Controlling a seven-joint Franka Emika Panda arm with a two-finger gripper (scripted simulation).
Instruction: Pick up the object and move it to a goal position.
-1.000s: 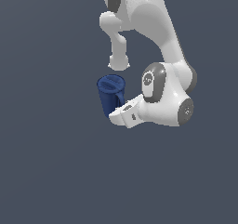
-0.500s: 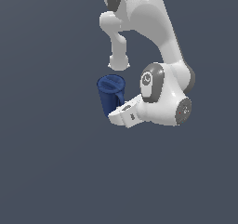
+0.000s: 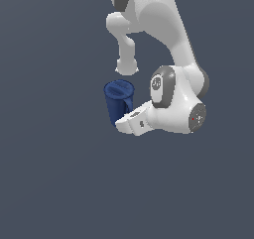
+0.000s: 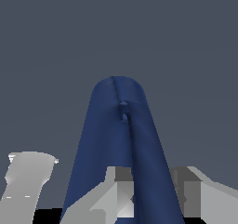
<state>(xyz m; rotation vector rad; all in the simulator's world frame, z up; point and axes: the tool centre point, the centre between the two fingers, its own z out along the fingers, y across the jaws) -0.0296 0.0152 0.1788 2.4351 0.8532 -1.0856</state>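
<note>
**Pitcher in the hand; no goal shown**

You have the white arm (image 3: 168, 44) folded down from the top of the exterior view, its wrist bent so the hand (image 3: 130, 122) reaches toward that view's left, just below the frame's centre. No bench surface can be made out in either view, only a flat grey-blue backdrop, so you cannot tell from these pictures whether the object is lifted or resting on something.

The dark blue pitcher (image 3: 119, 100) sits a little left of centre in the exterior view, rim up, its lower body against the hand. In the wrist view the pitcher (image 4: 116, 144) fills the middle of the frame, with grey fingers (image 4: 186, 190) pressed close on either side of its handle, so the hand appears clenched on it.

By this reading the pickup is done. What remains is the carry: no goal marker appears in either view, so you cannot judge how much travel is left.
</note>
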